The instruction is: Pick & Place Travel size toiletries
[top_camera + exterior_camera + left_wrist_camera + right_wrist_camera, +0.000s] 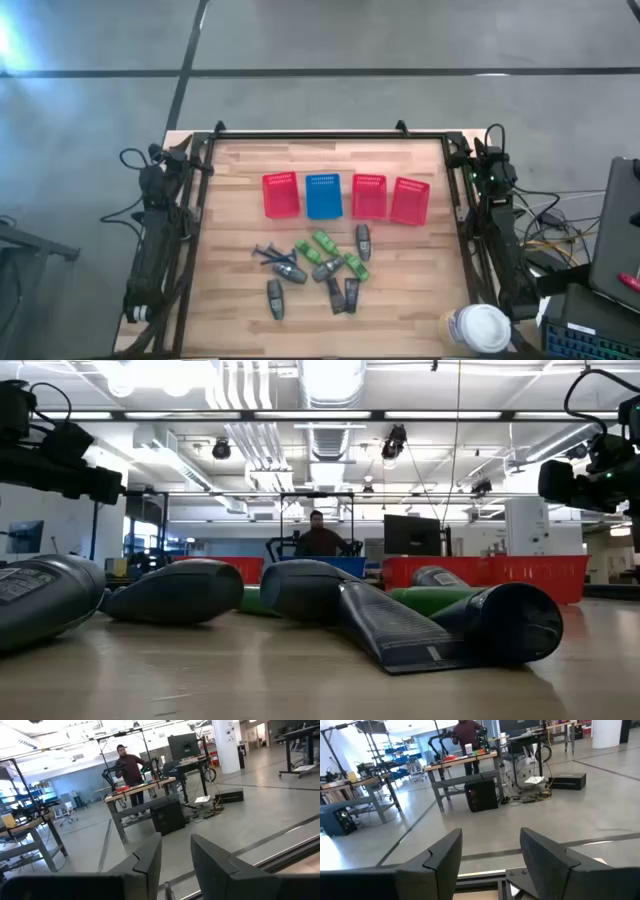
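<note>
Closest to my low camera, grey tubes (45,598) lie on their sides on the wooden table (230,290), with a flattened dark tube (400,628) beside them and a green tube (435,597) behind. From above, I see the travel size toiletries (318,268) scattered in a loose cluster at the middle of the near half of the table: grey tubes, bright green tubes (325,245) and thin dark blue-black pieces (268,254), several touching or overlapping. None sits in a basket.

Just beyond the cluster stands a row of four slotted baskets: a red basket (280,194), a blue basket (323,195), and two more red baskets (390,198) to its right.

My left gripper (175,857) is parked off the table's left edge, well apart from the toiletries, its claw narrowly parted and holding nothing. My right gripper (490,855) is parked off the right edge, its claw spread wider, also holding nothing. Both wrist cameras look out into the room, where a person (127,767) stands at a workbench (137,787).

A white-lidded cup (480,328) sits at the table's near right corner.
</note>
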`<action>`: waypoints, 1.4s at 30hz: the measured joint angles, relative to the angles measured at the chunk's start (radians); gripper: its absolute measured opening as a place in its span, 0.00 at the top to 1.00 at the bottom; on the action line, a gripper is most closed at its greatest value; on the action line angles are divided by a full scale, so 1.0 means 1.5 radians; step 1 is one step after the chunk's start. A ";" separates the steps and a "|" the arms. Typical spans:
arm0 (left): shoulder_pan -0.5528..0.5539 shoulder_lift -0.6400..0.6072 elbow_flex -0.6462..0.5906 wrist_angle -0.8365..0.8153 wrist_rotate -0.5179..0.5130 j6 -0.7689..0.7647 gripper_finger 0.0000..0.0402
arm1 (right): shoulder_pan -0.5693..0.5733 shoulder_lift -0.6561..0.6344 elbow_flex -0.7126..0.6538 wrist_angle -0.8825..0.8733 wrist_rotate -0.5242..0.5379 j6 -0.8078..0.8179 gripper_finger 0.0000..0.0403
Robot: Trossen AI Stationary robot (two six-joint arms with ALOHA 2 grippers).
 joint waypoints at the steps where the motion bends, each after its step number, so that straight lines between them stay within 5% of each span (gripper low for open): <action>1: 0.000 0.000 0.000 0.000 0.000 0.000 0.72 | 0.000 0.000 0.000 0.000 0.000 0.000 0.50; 20: 0.000 0.000 0.000 0.000 0.000 0.000 0.72 | 0.000 0.000 0.000 0.000 0.000 0.000 0.46; 42: 0.000 0.000 0.000 0.000 0.000 0.000 0.72 | 0.000 0.000 0.000 0.000 0.000 0.000 0.59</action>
